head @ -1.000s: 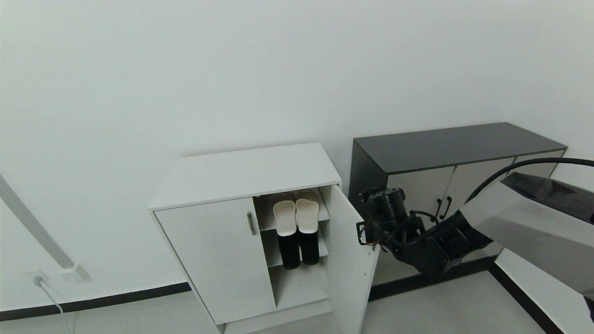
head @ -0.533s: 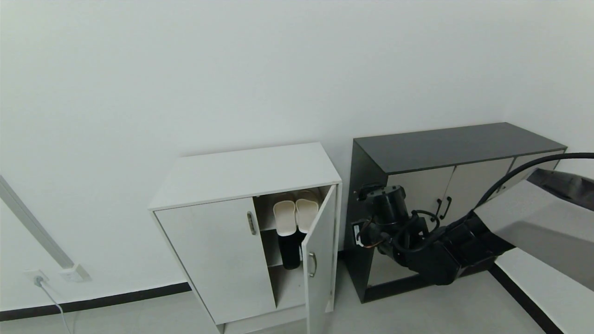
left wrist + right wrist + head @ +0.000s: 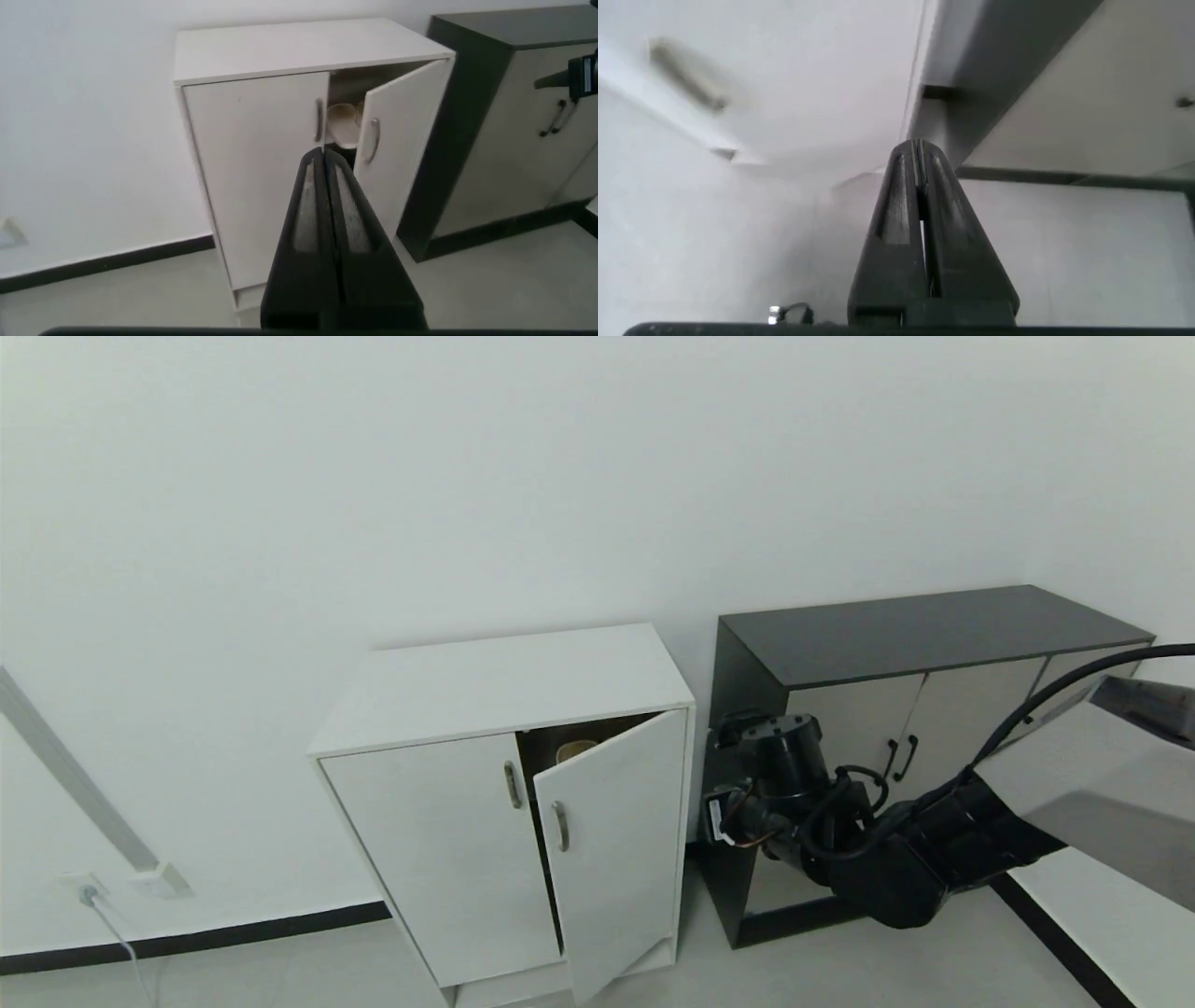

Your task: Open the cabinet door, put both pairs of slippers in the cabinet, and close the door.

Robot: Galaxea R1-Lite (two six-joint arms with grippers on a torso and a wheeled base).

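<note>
The white cabinet (image 3: pixel 485 691) stands against the wall with its left door shut. Its right door (image 3: pixel 611 840) is ajar, leaving a narrow gap at the top. Through that gap I see part of a beige slipper (image 3: pixel 576 749) on the upper shelf; the other slippers are hidden behind the door. My right arm (image 3: pixel 822 821) is low, just right of the cabinet, between it and the dark cabinet. My right gripper (image 3: pixel 920 147) is shut and holds nothing. My left gripper (image 3: pixel 323 154) is also shut and empty, some way in front of the cabinet (image 3: pixel 252 159), facing the ajar door (image 3: pixel 402 140) and the slipper (image 3: pixel 342 114).
A dark-topped sideboard (image 3: pixel 924 630) with grey doors stands right of the white cabinet, nearly touching it. A wall socket with a cable (image 3: pixel 86 893) is low on the wall at the left. Bare floor (image 3: pixel 280 971) lies in front of both cabinets.
The right door has swung from wide open to nearly shut, hiding the slippers. My right arm has moved with it, staying in front of the dark sideboard. The head view shifted slightly.
</note>
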